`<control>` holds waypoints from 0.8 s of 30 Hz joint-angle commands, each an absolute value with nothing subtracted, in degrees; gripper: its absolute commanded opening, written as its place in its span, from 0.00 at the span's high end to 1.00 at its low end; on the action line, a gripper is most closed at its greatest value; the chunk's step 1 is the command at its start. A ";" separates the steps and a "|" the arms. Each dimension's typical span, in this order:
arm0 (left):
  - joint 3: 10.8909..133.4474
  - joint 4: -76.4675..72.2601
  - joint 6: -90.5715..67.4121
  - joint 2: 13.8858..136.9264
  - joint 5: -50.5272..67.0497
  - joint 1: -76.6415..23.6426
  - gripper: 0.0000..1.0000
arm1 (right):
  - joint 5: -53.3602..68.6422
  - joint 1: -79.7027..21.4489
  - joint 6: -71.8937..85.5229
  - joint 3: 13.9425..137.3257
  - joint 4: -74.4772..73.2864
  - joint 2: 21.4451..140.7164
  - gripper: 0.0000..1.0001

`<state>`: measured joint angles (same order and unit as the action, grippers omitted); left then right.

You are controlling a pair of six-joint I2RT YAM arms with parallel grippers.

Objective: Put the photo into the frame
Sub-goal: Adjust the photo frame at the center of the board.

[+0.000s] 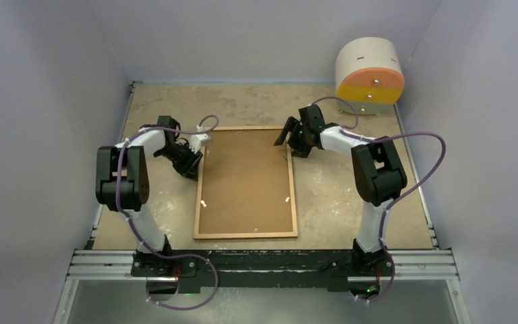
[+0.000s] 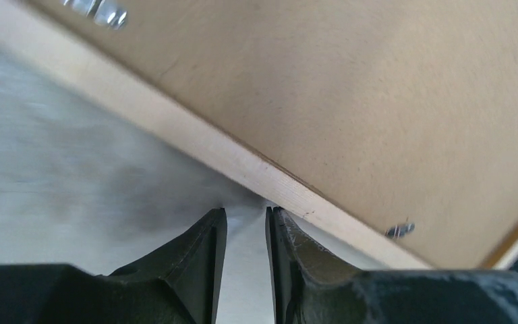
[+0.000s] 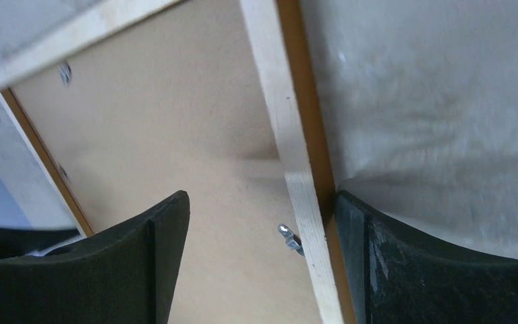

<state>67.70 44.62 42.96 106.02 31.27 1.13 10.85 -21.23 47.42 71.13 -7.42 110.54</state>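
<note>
The frame (image 1: 245, 182) is lying back side up in the middle of the surface (image 1: 351, 202), its long sides running from 12 to 6 o'clock and its plain brown board facing the camera.

The left claw (image 1: 192, 165) is sitting at about 10 o'clock of the frame, just outside the left rail. In the left wrist view the left claw (image 2: 245, 214) is nearly closed, showing only a thin slit between its fingers and gripping nothing. Its tips are pointing at the pale outer edge of the frame (image 2: 351, 88) and seem to be just meeting it, with a small metal tab (image 2: 399, 230) showing on the board toward 4 o'clock.

The right claw (image 1: 289, 138) is hanging over the frame's corner at 1 o'clock. In its own view the right claw (image 3: 262, 199) is spread wide and straddling the right rail of the frame (image 3: 175, 121). One finger is hovering over the board, and the other is sitting right against the rail's orange outer edge; whether it is pressing on it I cannot tell. A metal tab (image 3: 289, 237) is showing between the fingers, beside the rail.

A round cabinet (image 1: 369, 74) is standing at the far corner of the surface, at 1 o'clock, well apart from the frame.
</note>
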 commanded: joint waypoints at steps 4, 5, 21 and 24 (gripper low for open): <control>66.35 52.61 43.92 101.10 38.68 0.64 0.64 | 7.02 -22.94 43.31 77.11 -7.90 107.69 0.21; 67.00 52.80 43.56 100.66 39.21 2.09 0.63 | 5.84 -23.13 43.00 76.50 -7.77 105.79 0.21; 66.67 45.45 36.72 108.41 41.11 2.83 0.52 | 5.07 -30.41 40.31 51.31 -3.50 85.81 0.22; 68.96 42.81 32.47 111.75 40.97 1.26 0.58 | 6.38 -33.80 41.66 49.66 -1.97 83.84 0.27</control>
<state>66.11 49.80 37.56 107.48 41.39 3.55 5.21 -29.58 41.10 50.28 -5.39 88.82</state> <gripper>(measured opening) 0.453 0.757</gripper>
